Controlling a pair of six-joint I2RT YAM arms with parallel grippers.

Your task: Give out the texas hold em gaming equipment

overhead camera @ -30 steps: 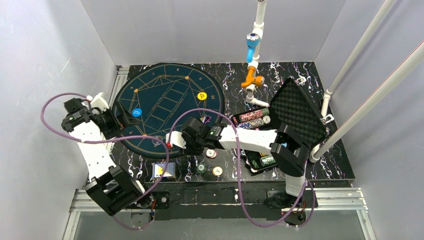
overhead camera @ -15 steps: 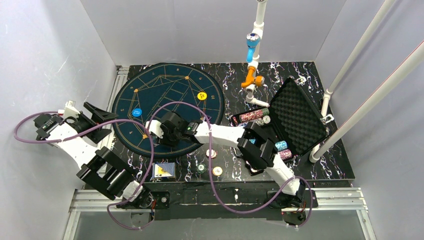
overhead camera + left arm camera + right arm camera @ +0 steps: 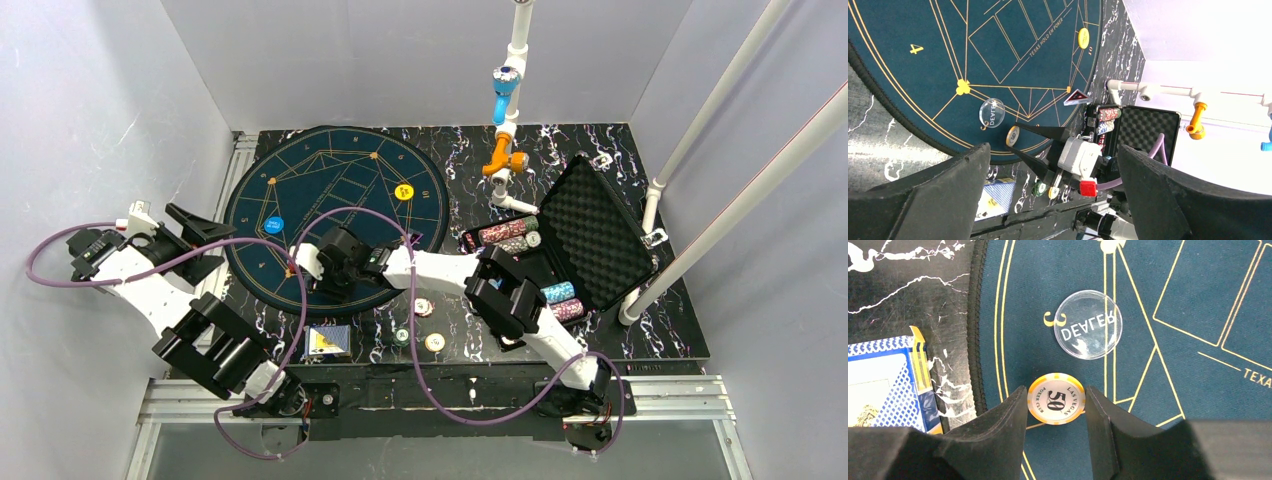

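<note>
A yellow-edged chip (image 3: 1056, 398) at the near edge of the round blue mat (image 3: 1013, 30) is showing "50", with "LAS VEGAS" and "POKER CLUB" around it. Just beyond it, a clear disc (image 3: 1088, 331) is reading "DEALER" beside a gold "3" printed on the mat. The mat is also carrying "TEXAS HOLD EM POKER" near its middle and a gold "4" toward its left side.

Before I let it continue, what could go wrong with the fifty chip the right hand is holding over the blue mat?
1. The right hand pinches the yellow-edged round 50 chip only by its rim, so it might slip or roll on release.
2. The clear round plastic dealer button lies just beyond it; the chip might land on or nudge it.
</note>
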